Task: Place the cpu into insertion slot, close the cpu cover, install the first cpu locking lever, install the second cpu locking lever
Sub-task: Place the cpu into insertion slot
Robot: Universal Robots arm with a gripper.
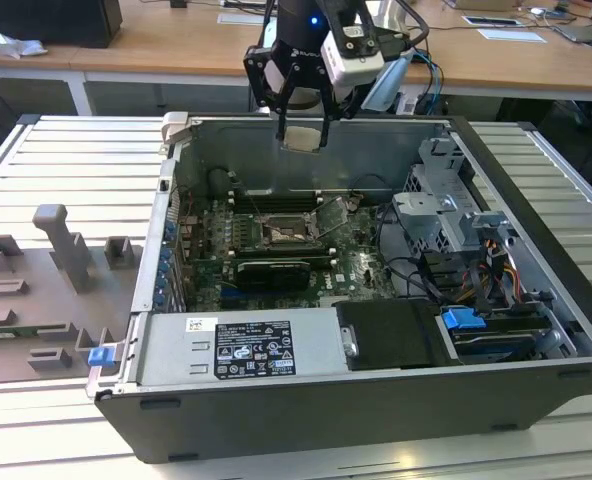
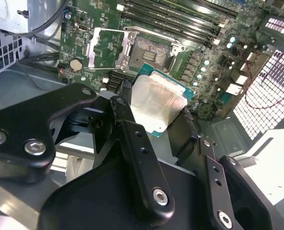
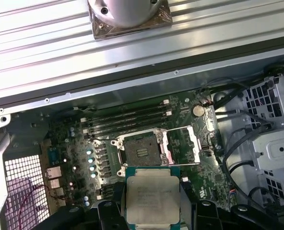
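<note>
- the gripper [image 1: 301, 138] hangs over the open computer case [image 1: 536, 190], near the case's far wall in the exterior view.
- its jaws pinch the cpu [image 3: 152, 197] by two opposite edges; in the second wrist view we see a black finger [image 2: 124, 93] pressed against one side of the chip.
- the cpu is in the air, well above the motherboard [image 3: 67, 158]. there is faint print on its silvery top, which we cannot read.
- the insertion slot [image 3: 139, 152] lies bare on the green board, beside the long memory slots [image 3: 127, 120].
- the cpu cover [image 3: 183, 143] is swung open and lies just beside the slot.
- a black label [image 1: 251, 348] on the silver box at the case's near side carries dense print and symbols that we cannot make out.
</note>
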